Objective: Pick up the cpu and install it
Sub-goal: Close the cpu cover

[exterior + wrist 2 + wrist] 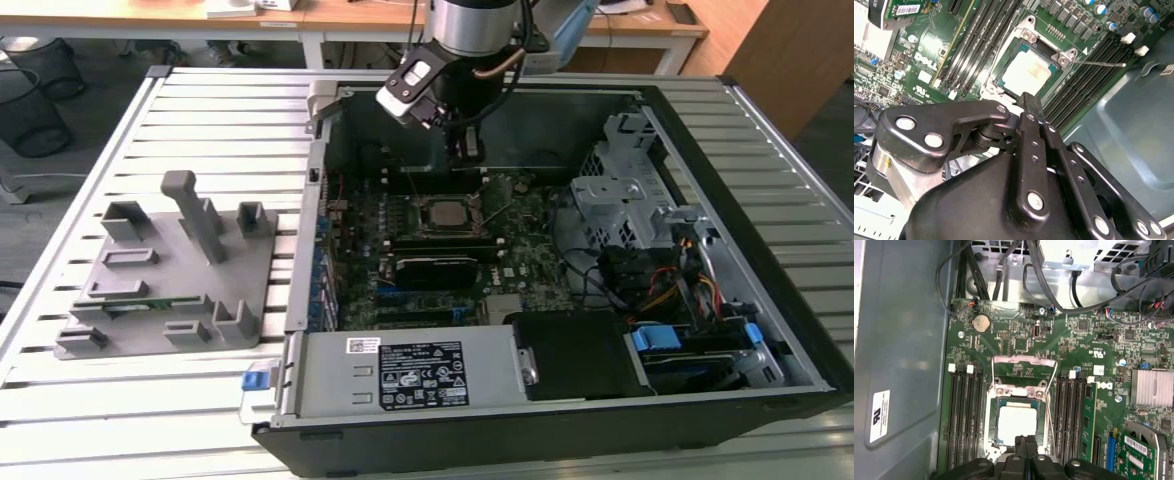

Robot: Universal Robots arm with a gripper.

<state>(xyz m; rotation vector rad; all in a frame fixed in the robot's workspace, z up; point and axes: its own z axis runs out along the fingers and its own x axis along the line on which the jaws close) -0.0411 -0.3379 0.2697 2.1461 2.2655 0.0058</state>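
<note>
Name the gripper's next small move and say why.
Probably a short lift straight up. The cpu already lies flat in the socket, and the gripper, shut with nothing between its fingers, hangs right over the chip's edge, so rising clears it without nudging it.

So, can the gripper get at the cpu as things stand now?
Probably yes: the cpu lies uncovered in its socket, the metal frame is swung open, and the gripper hangs close above it with nothing between.

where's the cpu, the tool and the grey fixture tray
cpu (pixel 1016 423), first wrist view, middle of silver top
tool (pixel 1025 441), first wrist view, between its fingertips
grey fixture tray (pixel 174 283), exterior view, bare flat base
</note>
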